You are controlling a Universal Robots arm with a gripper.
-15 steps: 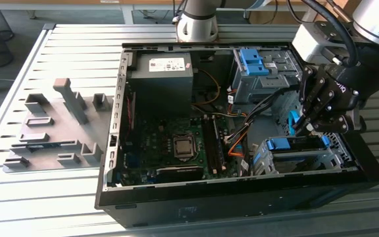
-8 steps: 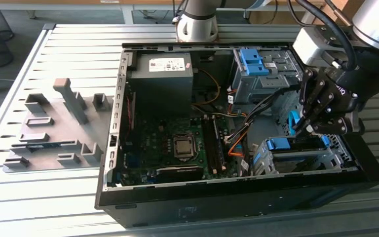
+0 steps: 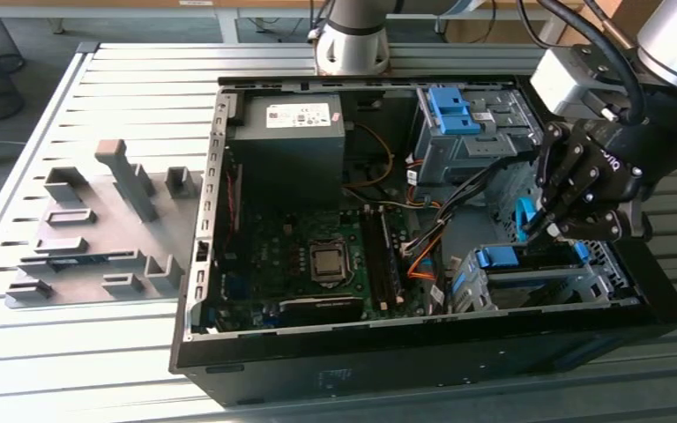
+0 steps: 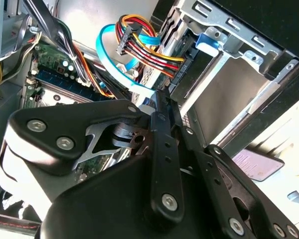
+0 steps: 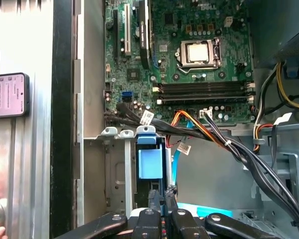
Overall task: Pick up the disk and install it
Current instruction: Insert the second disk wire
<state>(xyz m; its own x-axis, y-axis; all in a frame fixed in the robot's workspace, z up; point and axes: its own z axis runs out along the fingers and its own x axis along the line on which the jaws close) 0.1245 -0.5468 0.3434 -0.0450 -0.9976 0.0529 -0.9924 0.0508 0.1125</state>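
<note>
Filling most of the exterior view, an open computer case [image 3: 215,291] lies flat on a slatted metal table [image 3: 103,53], its green motherboard [image 3: 303,256] exposed at centre. At the right of the frame the black gripper [image 3: 546,231] reaches down to the grey drive bay [image 3: 527,291] at lower right, seemingly so the disk can slide along the bay's slot. Its fingers look pressed nearly together on a thin blue-edged piece, probably the disk [image 5: 150,163], standing on edge in the bay; the grip itself is hidden.
</note>
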